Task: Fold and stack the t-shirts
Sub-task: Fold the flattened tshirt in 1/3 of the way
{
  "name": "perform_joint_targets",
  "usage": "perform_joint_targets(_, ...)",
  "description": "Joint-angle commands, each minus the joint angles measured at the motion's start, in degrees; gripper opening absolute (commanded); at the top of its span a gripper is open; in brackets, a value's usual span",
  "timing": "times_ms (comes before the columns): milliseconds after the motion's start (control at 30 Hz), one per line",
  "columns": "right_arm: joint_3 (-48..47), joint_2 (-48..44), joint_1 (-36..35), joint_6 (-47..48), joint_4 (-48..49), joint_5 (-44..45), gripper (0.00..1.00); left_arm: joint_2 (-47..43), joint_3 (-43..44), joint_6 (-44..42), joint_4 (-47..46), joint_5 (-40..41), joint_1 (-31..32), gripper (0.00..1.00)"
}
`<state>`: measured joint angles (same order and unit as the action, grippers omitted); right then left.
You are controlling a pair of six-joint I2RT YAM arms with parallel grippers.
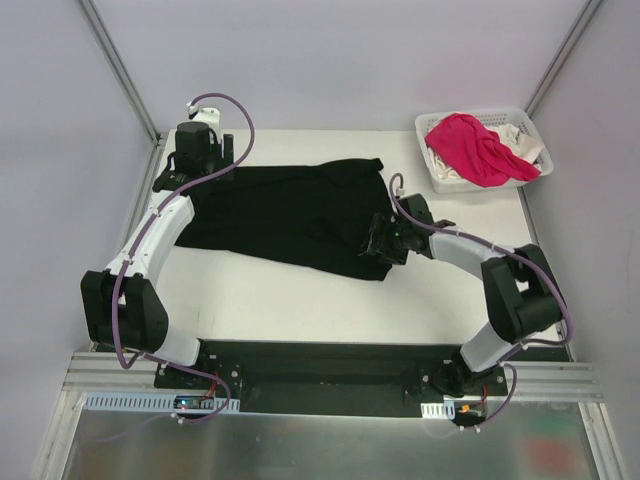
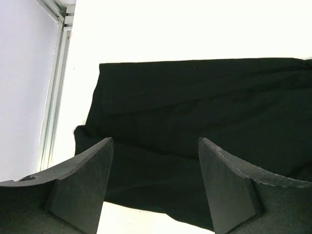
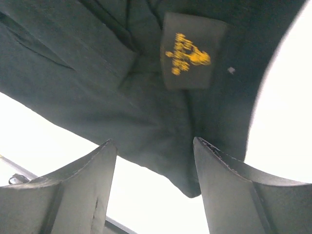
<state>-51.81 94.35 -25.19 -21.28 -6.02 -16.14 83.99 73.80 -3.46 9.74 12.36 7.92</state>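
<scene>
A large black t-shirt [image 1: 290, 212] lies spread across the middle of the table, plain dark side up. My left gripper [image 1: 212, 170] hovers open over its far left corner; in the left wrist view the jaws [image 2: 155, 146] stand wide with the black cloth [image 2: 195, 107] beneath and nothing between them. My right gripper [image 1: 372, 243] is at the shirt's near right edge. In the right wrist view it [image 3: 155, 146] is open, and the black fabric [image 3: 97, 73] with a neck label printed in yellow [image 3: 187, 51] lies just past the fingertips. A bright pink t-shirt [image 1: 478, 148] and a white one [image 1: 522, 140] are heaped in the basket.
The white lattice basket [image 1: 470, 114] stands at the table's far right corner. Metal frame posts and grey walls close in the table on the left, the right and the back. A black mounting plate [image 1: 320, 365] runs along the near edge between the arm bases.
</scene>
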Motion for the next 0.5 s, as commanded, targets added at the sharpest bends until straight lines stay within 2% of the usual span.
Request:
perform_joint_targets(0,2.0,-6.3,1.3,1.9,-4.3,4.9,0.67,-1.1,0.8,1.3,-1.1,-0.8,0.3,0.70)
perform_joint_targets(233,0.9,-7.4,1.5,2.7,-7.1,4.7,0.67,-1.5,0.5,1.5,-0.9,-2.2,0.3,0.70)
perform_joint_targets(467,-1.5,-2.7,0.1,0.1,-4.1,1.9,0.66,1.3,3.5,2.6,2.9,-3.3,0.3,0.70)
